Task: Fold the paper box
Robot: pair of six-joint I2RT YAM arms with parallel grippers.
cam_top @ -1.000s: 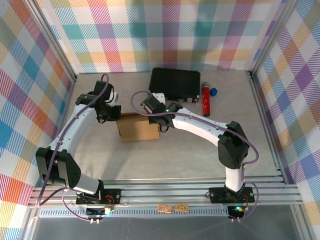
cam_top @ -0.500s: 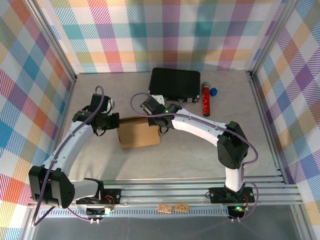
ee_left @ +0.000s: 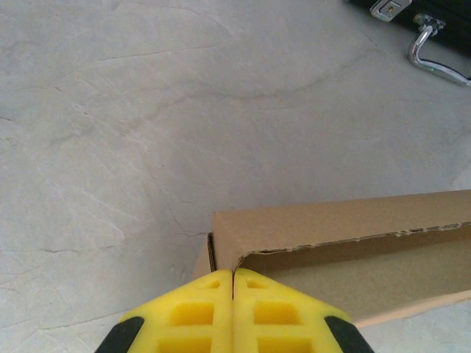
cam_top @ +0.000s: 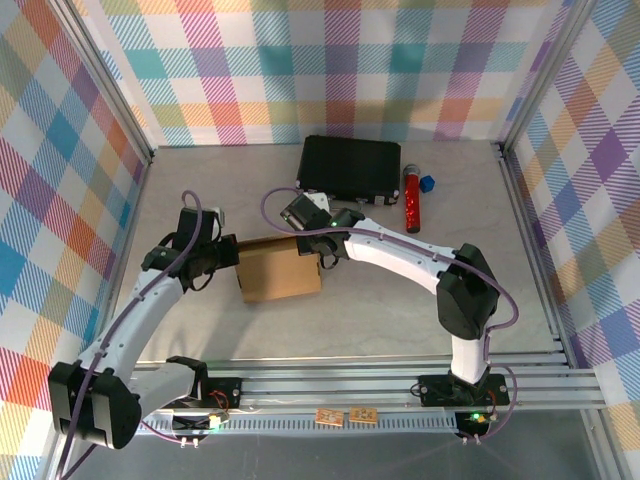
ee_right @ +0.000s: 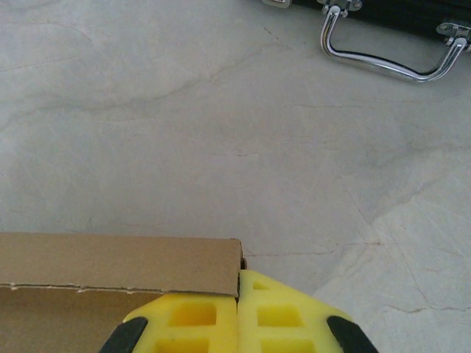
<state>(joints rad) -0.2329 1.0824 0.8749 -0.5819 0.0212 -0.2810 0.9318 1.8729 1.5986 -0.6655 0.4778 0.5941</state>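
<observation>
Placement: the paper box (cam_top: 280, 270) is sitting near the middle of the worktop (cam_top: 400, 310), just in front of the black case (cam_top: 350, 167). A standing wall with a hollow beside it is showing in the left wrist view.

The left tool (ee_left: 233, 288) is resting at the box's far-left corner, its fingers pressed together with the thin cardboard edge between them. The right tool (ee_right: 238, 298) is sitting at the far-right corner, likewise closed on the cardboard edge.

Judgement: both appear to be working as clamps (not pushers), bracing the box from either end.

Recommended practice: pressure is best applied evenly at both corners, low against the crease. That way the wall is folding square and the light box is not sliding or skewing. Actual contact at both corners appears likely from these views.
</observation>
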